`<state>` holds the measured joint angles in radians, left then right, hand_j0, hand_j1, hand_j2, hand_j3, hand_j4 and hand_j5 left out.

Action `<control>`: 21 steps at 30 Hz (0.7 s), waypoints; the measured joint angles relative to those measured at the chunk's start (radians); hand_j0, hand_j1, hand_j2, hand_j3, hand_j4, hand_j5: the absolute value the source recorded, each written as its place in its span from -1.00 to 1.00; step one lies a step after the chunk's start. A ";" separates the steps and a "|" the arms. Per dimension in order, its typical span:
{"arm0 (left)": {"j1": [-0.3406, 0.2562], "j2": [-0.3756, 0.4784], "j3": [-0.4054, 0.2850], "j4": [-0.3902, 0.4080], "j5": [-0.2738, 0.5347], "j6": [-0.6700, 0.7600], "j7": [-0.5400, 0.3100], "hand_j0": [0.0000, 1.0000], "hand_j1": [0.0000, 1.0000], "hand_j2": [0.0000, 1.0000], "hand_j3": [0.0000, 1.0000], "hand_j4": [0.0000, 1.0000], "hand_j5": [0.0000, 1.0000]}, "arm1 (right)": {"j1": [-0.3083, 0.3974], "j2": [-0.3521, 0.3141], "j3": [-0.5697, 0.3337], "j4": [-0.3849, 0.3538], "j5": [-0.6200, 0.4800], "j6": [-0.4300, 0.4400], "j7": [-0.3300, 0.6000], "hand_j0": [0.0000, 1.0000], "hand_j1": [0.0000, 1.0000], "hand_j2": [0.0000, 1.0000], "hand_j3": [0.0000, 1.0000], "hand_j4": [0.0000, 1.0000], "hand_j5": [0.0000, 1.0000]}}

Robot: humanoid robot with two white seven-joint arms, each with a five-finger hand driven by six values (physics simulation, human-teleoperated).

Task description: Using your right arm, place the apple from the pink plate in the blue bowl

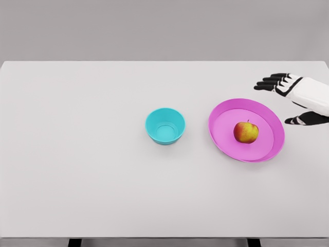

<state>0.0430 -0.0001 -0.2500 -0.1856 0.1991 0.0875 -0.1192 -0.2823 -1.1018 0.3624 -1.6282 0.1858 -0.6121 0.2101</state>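
A white tabletop (77, 180) fills most of the frame, with a plain grey wall behind its far edge and two dark leg tops showing at the bottom edge.

Just left of the frame's centre stands the blue bowl (165, 126), a small turquoise bowl, upright, with nothing inside it. It sits apart from the other things, with bare tabletop all round it.

To the right of centre lies the pink plate (223, 110), a wide shallow dish with a raised rim, set well clear of the bowl with a strip of bare surface between them. On the plate, a little right of its middle, rests the apple (246, 132), red and yellow, upright with its short stem pointing up. Nothing touches it.

At the right edge of the frame, in its upper right part, the right hand (290, 98) comes in on a white forearm. Its black fingers (268, 84) are spread and stretched toward the left, and the thumb (303, 120) reaches out separately below them, so the hand is wide open and holds nothing. It hovers beside the plate's upper right rim; the thumb tip is just beside the rim, though whether it touches cannot be told. The hand is clearly apart from the apple, with the plate's rim and a stretch of pink surface between them.

The path from plate to bowl across the tabletop is bare surface.
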 measured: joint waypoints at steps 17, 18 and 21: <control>-0.002 0.000 0.000 0.000 0.000 0.000 0.000 1.00 1.00 1.00 1.00 1.00 1.00 | -0.209 0.076 0.075 0.065 0.002 -0.003 0.382 1.00 1.00 1.00 1.00 1.00 1.00; 0.000 0.000 0.000 0.000 0.000 0.000 0.000 1.00 1.00 1.00 1.00 1.00 1.00 | -0.254 0.091 0.114 0.086 -0.005 0.001 0.387 1.00 1.00 1.00 1.00 1.00 1.00; 0.000 0.000 0.000 0.000 0.000 0.000 0.000 1.00 1.00 1.00 1.00 1.00 1.00 | -0.271 0.131 0.204 0.132 -0.002 -0.001 0.396 1.00 1.00 1.00 1.00 1.00 1.00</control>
<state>0.0430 -0.0001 -0.2500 -0.1856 0.1991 0.0874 -0.1193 -0.5537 -0.9707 0.5661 -1.4967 0.1836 -0.6130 0.6060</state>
